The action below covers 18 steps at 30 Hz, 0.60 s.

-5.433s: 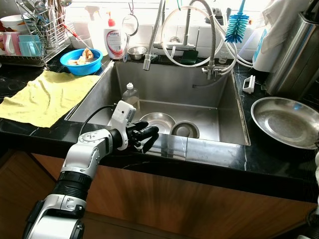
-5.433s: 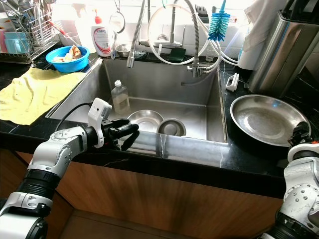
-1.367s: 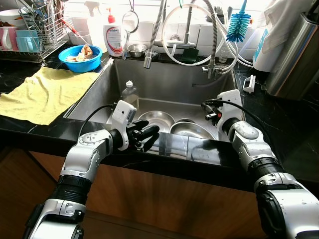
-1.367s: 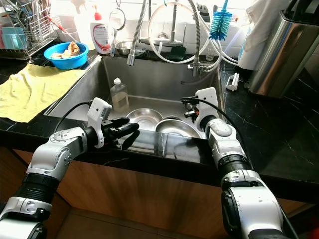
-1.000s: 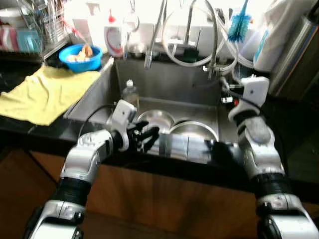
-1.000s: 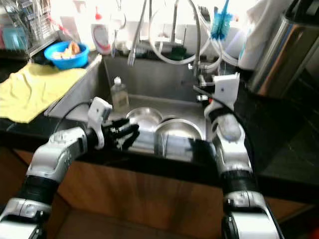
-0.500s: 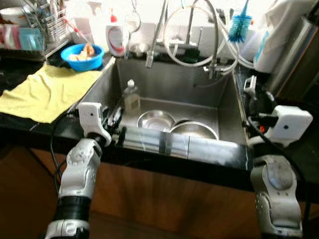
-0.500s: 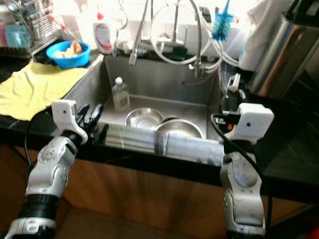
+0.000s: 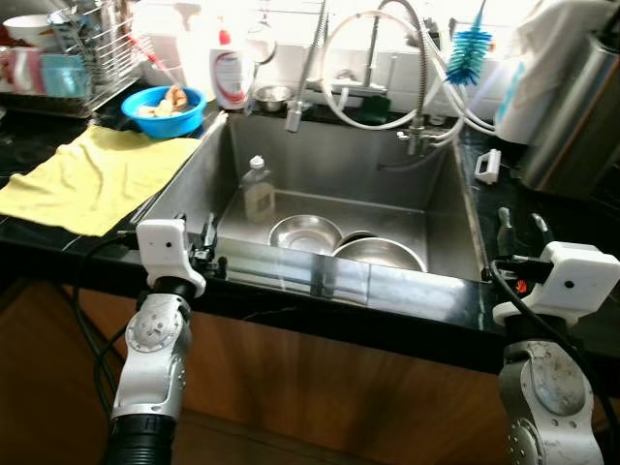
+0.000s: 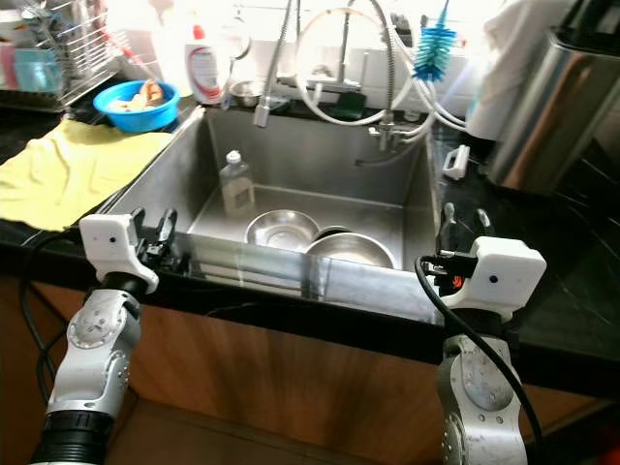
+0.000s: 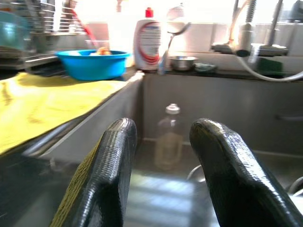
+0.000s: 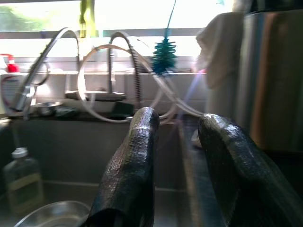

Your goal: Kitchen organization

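Yellow cloth (image 9: 92,174) lay at my 10 o'clock on bench (image 9: 29,242): soft, limp, light; I'd pinch it at edge. Left gripper (image 9: 206,254) at sink's (image 9: 320,160) near rim, fingers spread, empty. In sink at 12 o'clock, clear bottle (image 9: 257,189) and two steel bowls (image 9: 305,232): rigid, likely slick if wet; I judged rim grip best. Right gripper (image 9: 518,232) at 2 o'clock over bench, fingers spread, empty.

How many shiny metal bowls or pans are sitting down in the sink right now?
2. A smaller steel bowl sits on the sink floor near the clear bottle, and a larger steel pan lies beside it on the robot's right. Something dark between them may hide more.
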### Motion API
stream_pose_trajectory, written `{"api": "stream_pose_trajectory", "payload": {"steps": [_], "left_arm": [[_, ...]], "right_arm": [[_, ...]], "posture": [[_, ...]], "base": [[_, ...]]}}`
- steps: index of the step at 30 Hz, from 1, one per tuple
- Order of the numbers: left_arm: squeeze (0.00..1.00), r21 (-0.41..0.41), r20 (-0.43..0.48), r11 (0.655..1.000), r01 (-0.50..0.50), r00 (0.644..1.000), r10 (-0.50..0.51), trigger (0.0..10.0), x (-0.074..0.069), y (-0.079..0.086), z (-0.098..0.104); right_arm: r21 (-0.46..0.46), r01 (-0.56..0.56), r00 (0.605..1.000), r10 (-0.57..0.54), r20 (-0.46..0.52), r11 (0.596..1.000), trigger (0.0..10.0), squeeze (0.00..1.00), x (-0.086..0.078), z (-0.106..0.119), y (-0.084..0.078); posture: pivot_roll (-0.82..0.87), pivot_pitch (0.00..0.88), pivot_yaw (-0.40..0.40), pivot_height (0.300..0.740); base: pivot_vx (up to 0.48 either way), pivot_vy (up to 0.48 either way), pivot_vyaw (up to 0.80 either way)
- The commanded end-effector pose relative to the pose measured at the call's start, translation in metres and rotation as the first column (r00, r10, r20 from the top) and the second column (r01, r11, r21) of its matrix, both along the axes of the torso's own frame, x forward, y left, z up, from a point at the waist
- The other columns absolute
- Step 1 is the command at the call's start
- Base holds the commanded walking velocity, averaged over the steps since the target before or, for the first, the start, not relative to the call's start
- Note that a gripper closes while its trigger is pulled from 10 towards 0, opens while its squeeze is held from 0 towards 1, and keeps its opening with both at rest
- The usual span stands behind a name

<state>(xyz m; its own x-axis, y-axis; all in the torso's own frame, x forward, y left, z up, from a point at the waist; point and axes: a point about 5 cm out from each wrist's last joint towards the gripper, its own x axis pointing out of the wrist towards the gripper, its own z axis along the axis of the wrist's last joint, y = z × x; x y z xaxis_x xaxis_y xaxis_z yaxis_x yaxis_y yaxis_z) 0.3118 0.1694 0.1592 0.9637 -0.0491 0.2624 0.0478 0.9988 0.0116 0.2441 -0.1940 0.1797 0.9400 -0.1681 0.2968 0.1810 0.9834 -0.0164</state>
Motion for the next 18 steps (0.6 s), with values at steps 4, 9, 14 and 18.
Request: {"api": "stream_pose_trajectory", "payload": {"steps": [4,9,14,18], "left_arm": [[0.0,0.013,0.039,1.0,-0.021,0.999,0.021,10.0,-0.001,0.003,0.008],[0.0,0.047,0.067,0.999,-0.019,0.998,0.015,10.0,-0.002,0.0,0.012],[0.0,0.126,0.099,0.992,0.0,0.995,-0.013,10.0,-0.005,-0.008,0.015],[0.0,0.123,0.099,0.992,-0.019,0.995,0.006,10.0,-0.005,-0.006,0.014]], "right_arm": [[-0.019,-0.005,1.0,0.005,0.017,1.0,10.0,0.0,0.0,0.007,0.003],[-0.03,0.003,1.0,-0.002,0.015,1.0,10.0,0.0,0.0,0.008,0.001],[-0.039,0.001,1.0,-0.001,0.009,0.999,10.0,0.0,0.001,0.006,0.001],[-0.051,-0.006,1.0,0.006,0.003,0.999,10.0,0.0,0.002,0.005,0.001]], "posture": [[-0.1,0.0,-0.017,0.74],[-0.1,0.0,-0.014,0.74],[-0.1,0.0,-0.009,0.74],[-0.09,0.0,-0.005,0.74]], "base": [[0.0,0.0,0.8],[0.0,0.0,0.8],[0.0,0.0,0.8],[0.0,0.0,0.8]]}}
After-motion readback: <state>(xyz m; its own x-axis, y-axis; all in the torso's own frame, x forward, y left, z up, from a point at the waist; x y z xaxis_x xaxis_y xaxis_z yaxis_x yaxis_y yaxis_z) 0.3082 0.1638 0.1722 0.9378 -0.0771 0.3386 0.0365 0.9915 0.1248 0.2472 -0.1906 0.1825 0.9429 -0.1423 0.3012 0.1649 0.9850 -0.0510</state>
